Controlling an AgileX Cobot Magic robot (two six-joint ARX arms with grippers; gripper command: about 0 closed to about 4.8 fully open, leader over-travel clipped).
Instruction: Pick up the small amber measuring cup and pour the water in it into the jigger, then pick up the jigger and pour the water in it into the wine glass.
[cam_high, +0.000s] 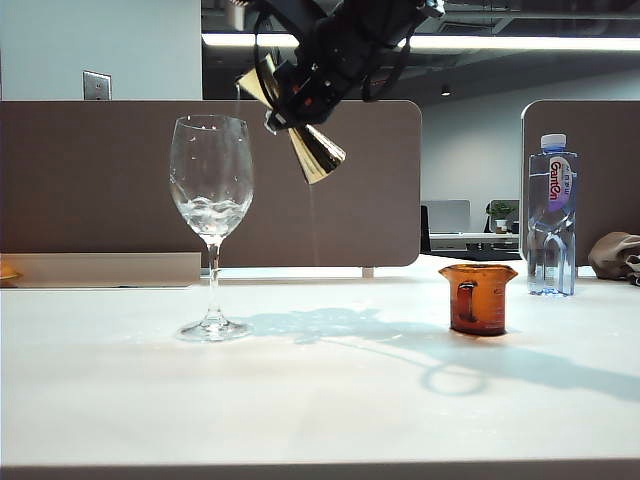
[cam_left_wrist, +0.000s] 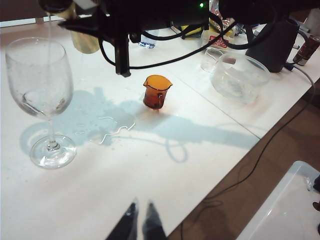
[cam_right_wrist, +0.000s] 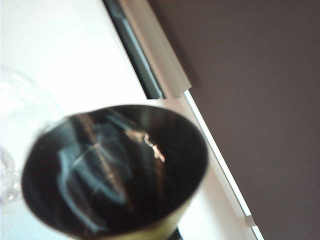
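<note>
Gold jigger (cam_high: 305, 135), clamped in the right gripper (cam_high: 290, 105) and tipped above the wine glass (cam_high: 211, 190), suggests the final pour, needing further tilt; left gripper (cam_left_wrist: 141, 225) idles nearly closed, empty.

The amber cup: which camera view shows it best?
The exterior view shows the amber cup best: near, side-on, sharp, with handle and spout clear, standing alone on the table. The left wrist view shows it from above, smaller, under the right arm. The right wrist view does not show it.
</note>
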